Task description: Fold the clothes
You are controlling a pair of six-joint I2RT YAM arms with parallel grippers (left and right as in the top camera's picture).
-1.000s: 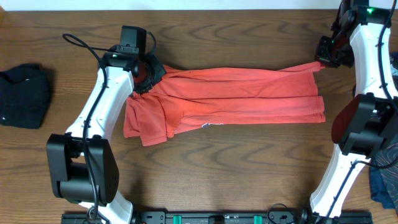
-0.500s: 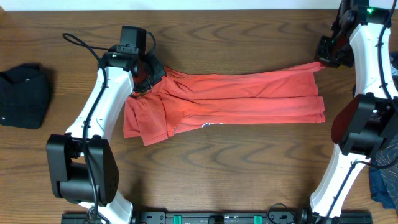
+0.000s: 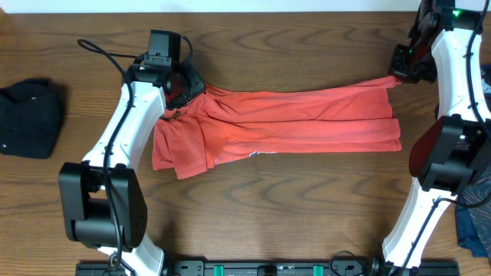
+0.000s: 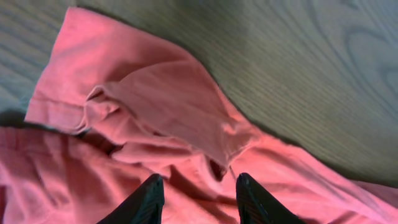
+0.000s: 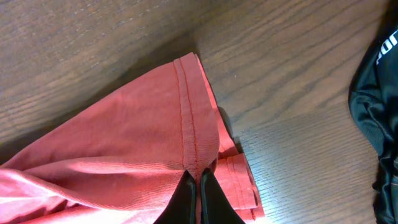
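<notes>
The coral-red T-shirt lies folded into a long band across the table, with a sleeve spread at its left end. My left gripper hovers over the shirt's upper left corner. In the left wrist view its jaws stand apart above rumpled red cloth, with nothing between them. My right gripper is at the shirt's upper right corner. In the right wrist view it is shut on the stitched hem, which it holds slightly raised.
A black cloth bundle sits at the table's left edge. A navy patterned garment lies at the lower right behind the right arm's base. A dark garment lies just right of the held hem. A black cable trails behind the left arm.
My left gripper was shut on the shirt's upper left edge and has opened, letting the cloth go. The right gripper and its hold have not moved.
</notes>
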